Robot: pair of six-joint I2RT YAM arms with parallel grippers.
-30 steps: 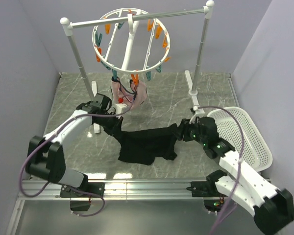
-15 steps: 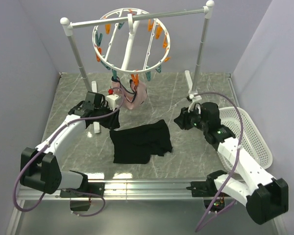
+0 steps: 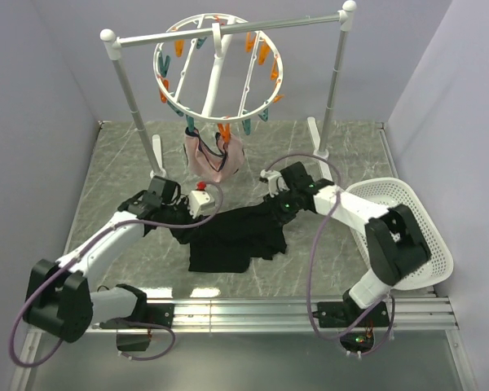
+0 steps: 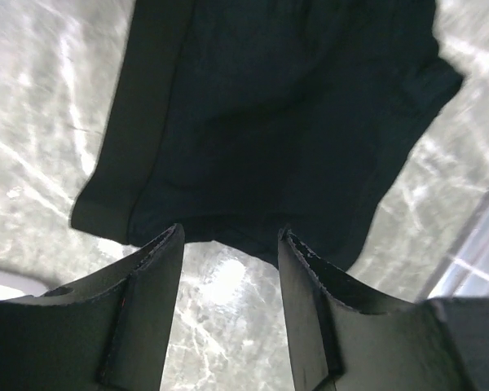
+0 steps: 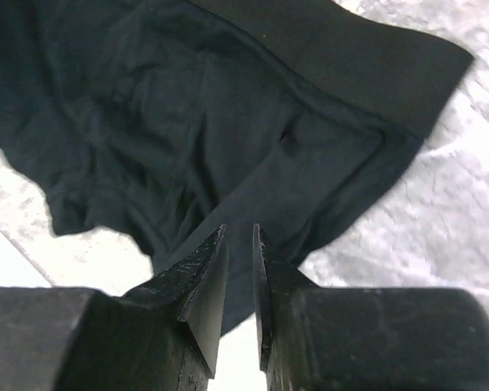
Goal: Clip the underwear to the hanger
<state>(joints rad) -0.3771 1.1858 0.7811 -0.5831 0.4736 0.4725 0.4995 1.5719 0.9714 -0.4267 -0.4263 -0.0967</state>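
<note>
Zero clips on: underwear (image 3: 236, 236) lies on the table (image 3: 122, 163), well short of the hanger (image 3: 157, 69). My left gripper (image 4: 228, 236) gapes over one edge. My right gripper (image 5: 240, 232) has its jaws nearly meeting at the other; I cannot tell if it grips. Lifting and clipping remain.

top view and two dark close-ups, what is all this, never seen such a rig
Two robot arms stand at the near edge of a table. The top view looks down from above and behind them; each close-up comes from a wrist camera. Black underwear lies on it, a white basket at the right. Behind, a round hanger hangs on a rail, a pink garment hanging from it. The left gripper is open and empty; the right gripper is nearly closed at the fabric, grip unclear.
</note>
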